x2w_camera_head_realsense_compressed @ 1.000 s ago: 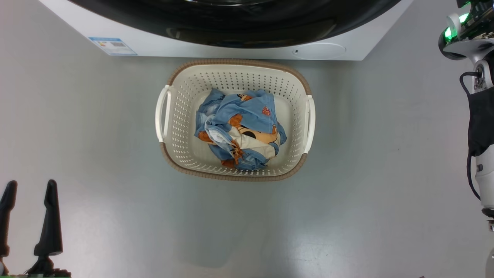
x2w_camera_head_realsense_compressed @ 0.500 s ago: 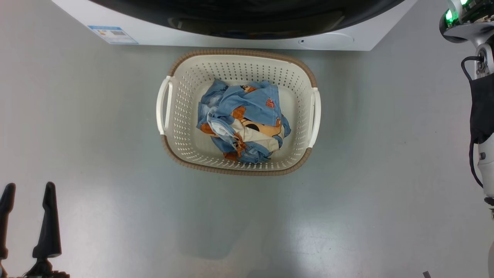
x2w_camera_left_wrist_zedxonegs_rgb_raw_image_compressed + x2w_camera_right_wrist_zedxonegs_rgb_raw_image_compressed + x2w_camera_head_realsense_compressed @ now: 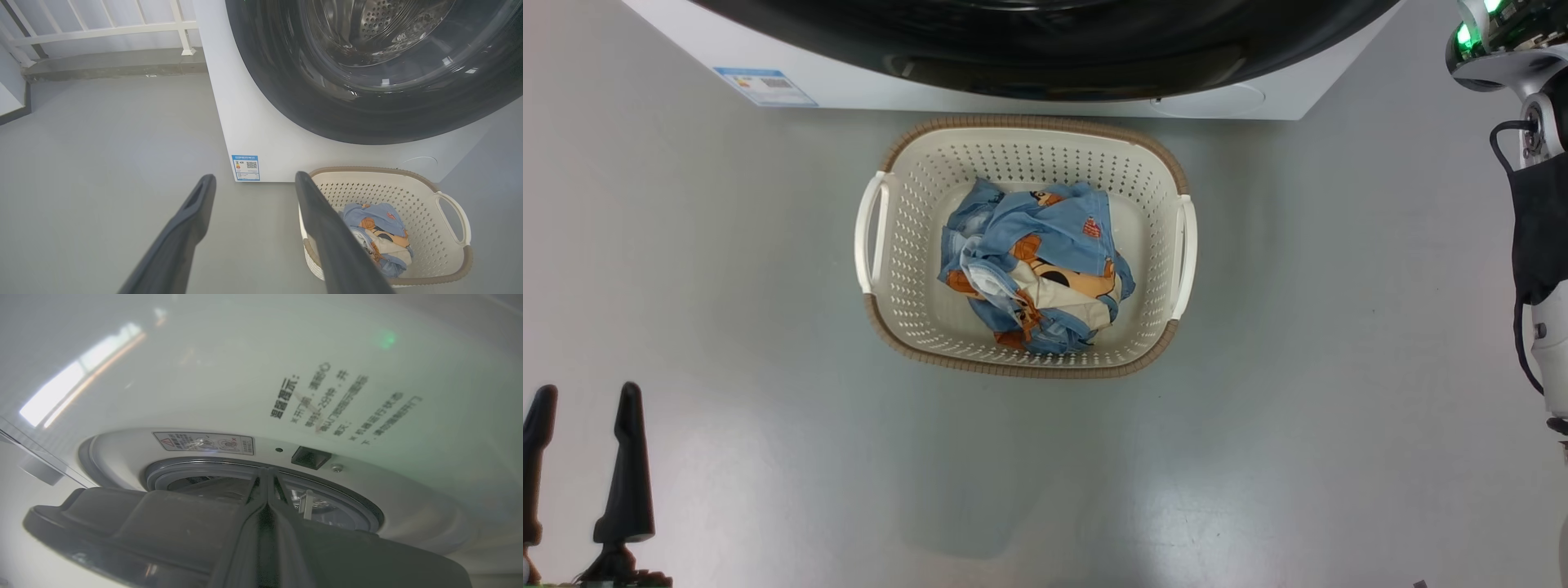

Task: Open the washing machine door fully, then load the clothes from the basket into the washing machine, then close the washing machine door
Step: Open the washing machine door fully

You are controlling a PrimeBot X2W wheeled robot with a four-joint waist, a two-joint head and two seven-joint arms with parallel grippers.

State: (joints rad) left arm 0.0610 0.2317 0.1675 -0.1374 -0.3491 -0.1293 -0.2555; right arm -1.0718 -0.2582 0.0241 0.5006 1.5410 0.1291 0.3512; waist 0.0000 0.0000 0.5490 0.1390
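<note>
The washing machine (image 3: 980, 90) stands at the top of the head view, its glossy black door (image 3: 1045, 41) above the floor. In front of it sits the cream basket (image 3: 1029, 124) with blue and orange clothes (image 3: 1037, 265) bunched inside. My left gripper (image 3: 587, 392) hangs open at the lower left, far from the basket. In the left wrist view its gripper (image 3: 256, 177) stands open before the machine's corner, the basket (image 3: 408, 171) to its right. My right gripper (image 3: 266, 470) is shut, its tips at the dark door's rim (image 3: 163, 522), which stands ajar from the grey gasket (image 3: 196, 469).
My right arm (image 3: 1539, 229), with green lights, rises along the right edge of the head view. A white railing (image 3: 102, 30) and a low step run behind the machine on its left. Grey floor lies around the basket. A latch socket (image 3: 310, 457) shows on the machine's front.
The whole head picture has shifted a little, so the camera has moved. The basket, the clothes and both grippers' states are unchanged.
</note>
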